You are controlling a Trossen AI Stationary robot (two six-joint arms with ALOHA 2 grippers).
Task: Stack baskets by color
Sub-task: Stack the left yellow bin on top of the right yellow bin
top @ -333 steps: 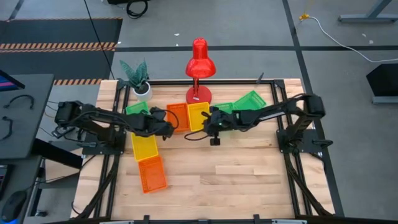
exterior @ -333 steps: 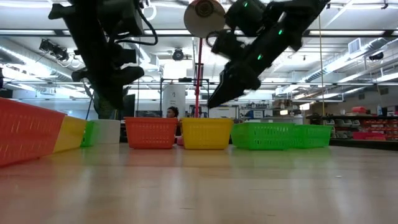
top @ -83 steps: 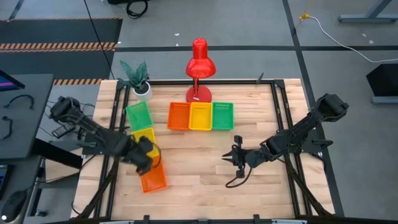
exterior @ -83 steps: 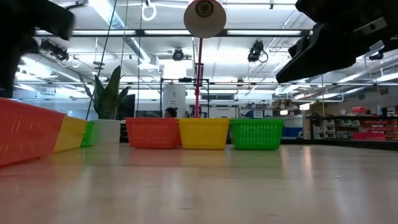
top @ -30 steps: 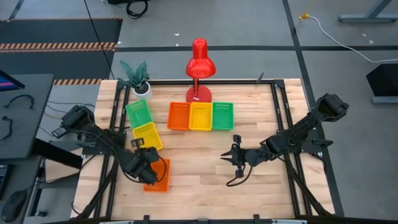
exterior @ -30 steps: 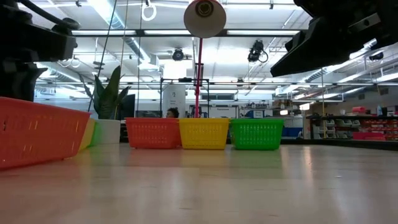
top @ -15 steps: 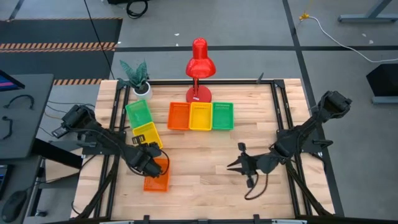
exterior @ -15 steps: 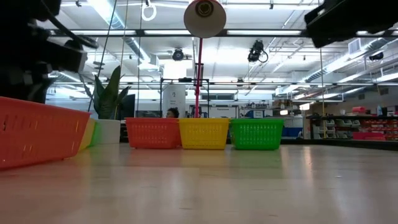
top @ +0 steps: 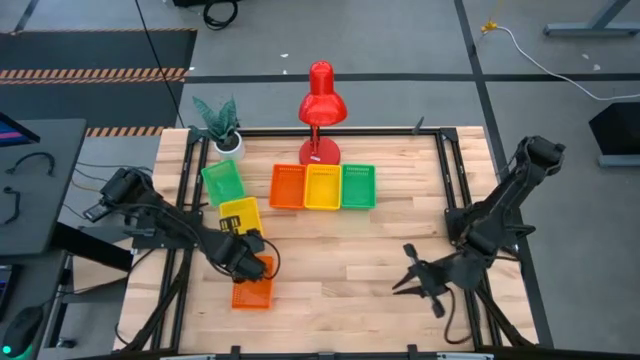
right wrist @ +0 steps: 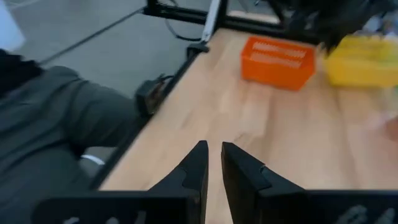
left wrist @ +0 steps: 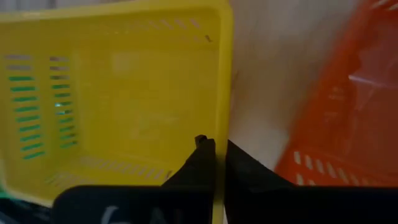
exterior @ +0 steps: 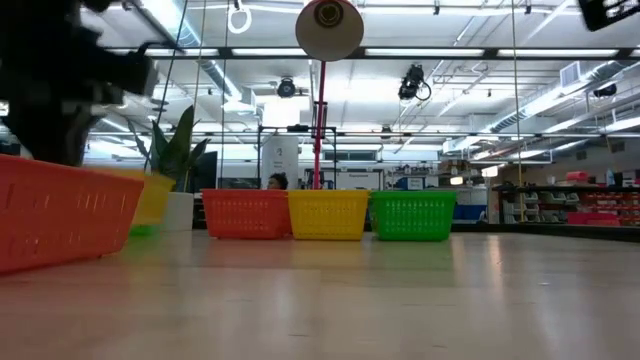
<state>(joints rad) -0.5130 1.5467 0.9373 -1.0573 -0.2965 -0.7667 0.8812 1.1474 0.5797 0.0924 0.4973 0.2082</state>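
Presently:
Left gripper (left wrist: 214, 149): pinched on the yellow basket (top: 240, 215) rim, near the table's left side beside the orange basket (top: 251, 292).
Handling: likely light, thin slotted plastic; the rim seems the best hold.
Right gripper (right wrist: 211, 158): nearly closed, empty, waiting front right.

So the table (top: 340, 270) is a pale wooden butcher-block top with a black metal frame along its left and right sides. Along the far edge there's a small potted plant (top: 222, 125) in the left corner and a red desk lamp (top: 320, 100) around the middle. Just in front of the lamp base three baskets sit side by side, touching: orange basket (top: 287, 186), yellow basket (top: 322, 186), green basket (top: 358, 186). Over on the left there's another green basket (top: 223, 182), and nearer the front a second orange basket (top: 252, 288). The right half is bare wood.
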